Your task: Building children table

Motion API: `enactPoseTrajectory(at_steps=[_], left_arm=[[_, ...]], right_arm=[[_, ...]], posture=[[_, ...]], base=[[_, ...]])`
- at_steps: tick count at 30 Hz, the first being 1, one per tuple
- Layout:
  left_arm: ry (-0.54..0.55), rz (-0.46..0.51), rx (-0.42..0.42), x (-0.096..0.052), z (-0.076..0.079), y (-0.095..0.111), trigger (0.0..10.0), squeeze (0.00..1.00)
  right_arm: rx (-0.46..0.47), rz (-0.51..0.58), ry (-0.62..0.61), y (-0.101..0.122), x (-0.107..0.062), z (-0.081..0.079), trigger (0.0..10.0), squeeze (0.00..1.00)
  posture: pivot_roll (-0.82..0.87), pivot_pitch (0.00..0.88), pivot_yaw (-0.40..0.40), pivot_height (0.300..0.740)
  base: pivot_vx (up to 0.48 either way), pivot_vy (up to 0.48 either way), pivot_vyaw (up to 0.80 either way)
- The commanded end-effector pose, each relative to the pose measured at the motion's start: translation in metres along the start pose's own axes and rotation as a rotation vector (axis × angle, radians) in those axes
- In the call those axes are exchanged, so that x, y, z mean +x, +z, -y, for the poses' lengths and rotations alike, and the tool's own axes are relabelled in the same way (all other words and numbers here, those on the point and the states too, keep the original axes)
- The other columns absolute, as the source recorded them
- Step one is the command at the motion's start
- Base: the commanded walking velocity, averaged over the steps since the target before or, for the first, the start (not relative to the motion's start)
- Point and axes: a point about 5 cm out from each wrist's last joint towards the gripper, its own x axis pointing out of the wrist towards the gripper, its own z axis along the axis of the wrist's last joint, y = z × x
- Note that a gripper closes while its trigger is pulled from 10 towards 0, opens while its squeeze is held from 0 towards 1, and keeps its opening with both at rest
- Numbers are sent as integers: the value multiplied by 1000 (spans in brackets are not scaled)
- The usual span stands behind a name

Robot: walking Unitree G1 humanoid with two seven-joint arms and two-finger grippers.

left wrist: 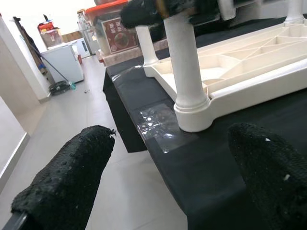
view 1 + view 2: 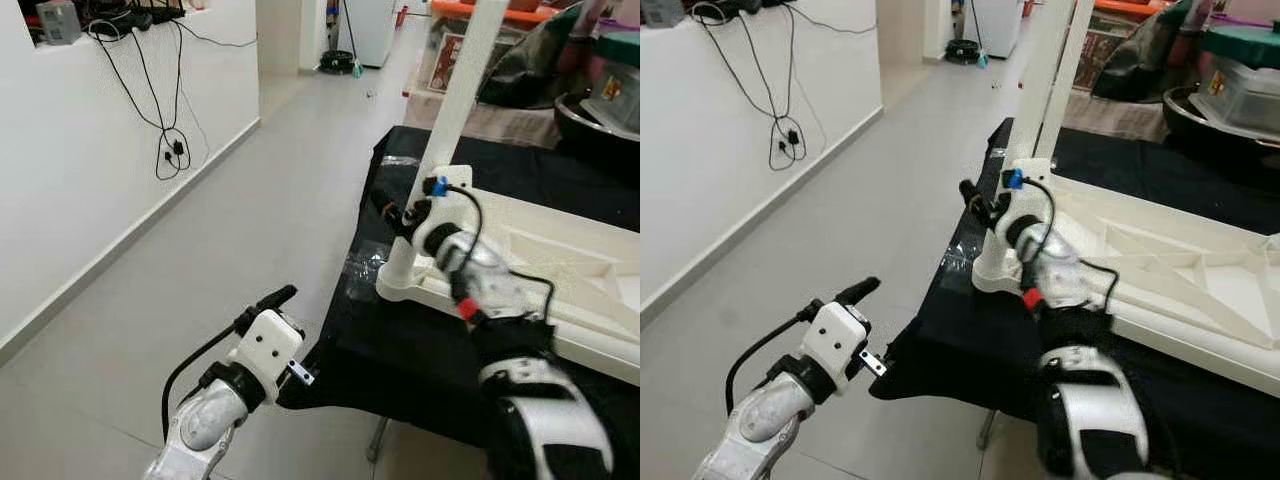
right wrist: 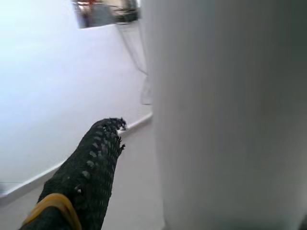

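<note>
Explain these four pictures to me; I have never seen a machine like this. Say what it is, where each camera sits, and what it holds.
This is a humanoid robot with two silver arms ending in black two-finger grippers. Two pictures come from its head, looking down; the others from each wrist. A white plastic children's table lies upside down on a black-covered surface. The right gripper is at an upright white table leg, apparently gripping it. The left gripper hangs open over the floor, holding nothing.

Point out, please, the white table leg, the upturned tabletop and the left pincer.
white table leg (image 2: 455,105), left eye view, on its upright shaft.
upturned tabletop (image 2: 585,262), left eye view, on its ribbed underside.
left pincer (image 1: 172,184), left wrist view, midway between its black fingertips.
</note>
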Motion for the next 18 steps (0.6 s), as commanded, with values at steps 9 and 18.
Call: enactPoseTrajectory(at_steps=[9,18], left_arm=[[-1,14,-6,0,-1,-1,10000,0],[-4,15,-9,1,0,-4,10000,0]], right_arm=[[19,-53,334,-15,20,-35,0,0],[14,-76,-692,-38,-13,23,0,0]], posture=[[125,0,-84,740],[105,0,-72,740]], base=[[0,0,0],[0,0,0]])
